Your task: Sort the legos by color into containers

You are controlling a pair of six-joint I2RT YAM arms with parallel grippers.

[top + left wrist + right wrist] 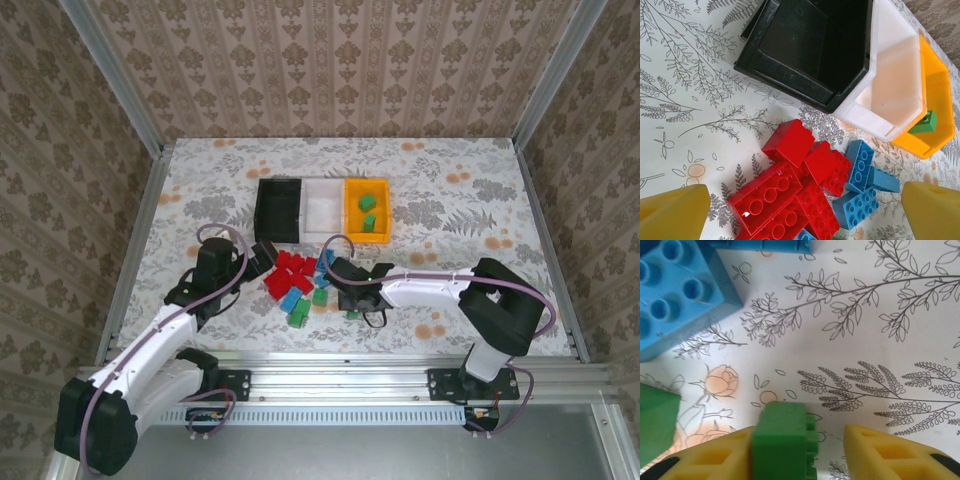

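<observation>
Red legos (pixel 290 272) lie piled mid-table, with blue ones (pixel 291 299) and green ones (pixel 299 318) beside them. Behind them stand the black (pixel 278 210), white (pixel 322 208) and orange (pixel 350 212) containers in a row. Two green legos (pixel 368 203) lie in the orange one. My left gripper (pixel 805 200) hangs open to the left of the red pile (pixel 790 192), with blue bricks (pixel 860 167) beyond it. My right gripper (pixel 799 435) is low over the table. A green lego (pixel 782 440) rests against its left finger, with a gap to the right finger (pixel 880 450).
A blue brick (pixel 675 295) and another green brick (pixel 655 420) lie close to the left of the right gripper. The flowered tabletop (pixel 450 200) has metal rails along its sides. The right arm (pixel 430 285) stretches in from the right.
</observation>
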